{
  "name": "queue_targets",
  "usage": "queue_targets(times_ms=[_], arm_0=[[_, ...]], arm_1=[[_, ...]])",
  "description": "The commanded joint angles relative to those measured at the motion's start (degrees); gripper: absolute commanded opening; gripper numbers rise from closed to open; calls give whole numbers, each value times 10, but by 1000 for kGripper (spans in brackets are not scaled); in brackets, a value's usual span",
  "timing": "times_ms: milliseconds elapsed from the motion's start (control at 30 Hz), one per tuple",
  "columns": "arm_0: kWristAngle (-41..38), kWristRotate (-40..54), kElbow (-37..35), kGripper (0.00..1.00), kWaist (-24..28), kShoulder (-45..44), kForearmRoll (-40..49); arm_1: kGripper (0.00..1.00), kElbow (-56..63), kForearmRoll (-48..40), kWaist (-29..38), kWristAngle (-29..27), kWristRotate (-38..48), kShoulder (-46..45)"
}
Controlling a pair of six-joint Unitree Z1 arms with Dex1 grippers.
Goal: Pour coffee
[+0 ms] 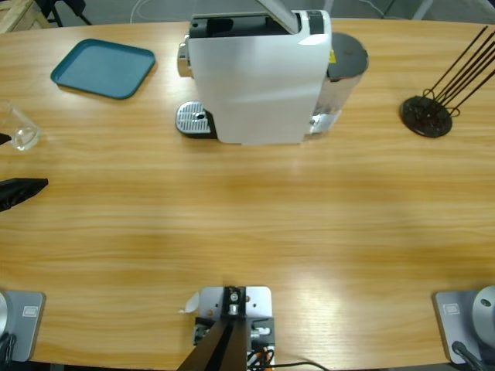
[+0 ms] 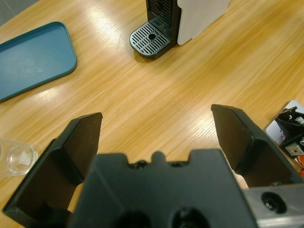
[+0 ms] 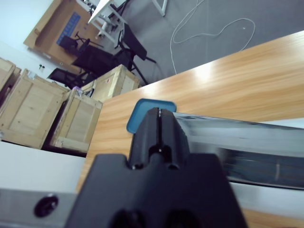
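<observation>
High view: white coffee machine (image 1: 259, 77) at table's (image 1: 247, 224) far edge, glass (image 1: 19, 127) at left edge. Left wrist view: left gripper (image 2: 156, 137) jaws apart, glass (image 2: 19, 159) beside left jaw; coffee indiscernible. Right wrist view: right gripper (image 3: 159, 124) jaws together.

A small clear glass (image 1: 22, 131) stands at the far left edge of the bench. Its walls are see-through and its base is thick and round; its contents cannot be made out. Well to its right, at the far middle of the bench, stands the coffee machine (image 1: 259, 77), a tall white box. Its round perforated silver drip grate (image 1: 193, 120) sits at its left foot with nothing on it, and a dark water tank (image 1: 346, 58) is on its right side. Glass and machine are well apart.
</observation>
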Motion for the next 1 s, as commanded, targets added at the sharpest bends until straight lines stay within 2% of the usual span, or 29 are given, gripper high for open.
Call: queue_targets(times_ms=[33,267,467,1000], arm_0=[[-3,-5,16,1000,-2,6,1],[-2,-10,18,1000,-2,12,-3],[-2,-11,18,1000,-2,13,-3],[15,-59,27,1000,1,5,-5]], arm_1=[[0,66,-37,17,29,-9,89],[0,89,-34,-2,18,-16,114],[0,81,11,-10,25,-24,143],[0,99,32,-10,26,16,174]])
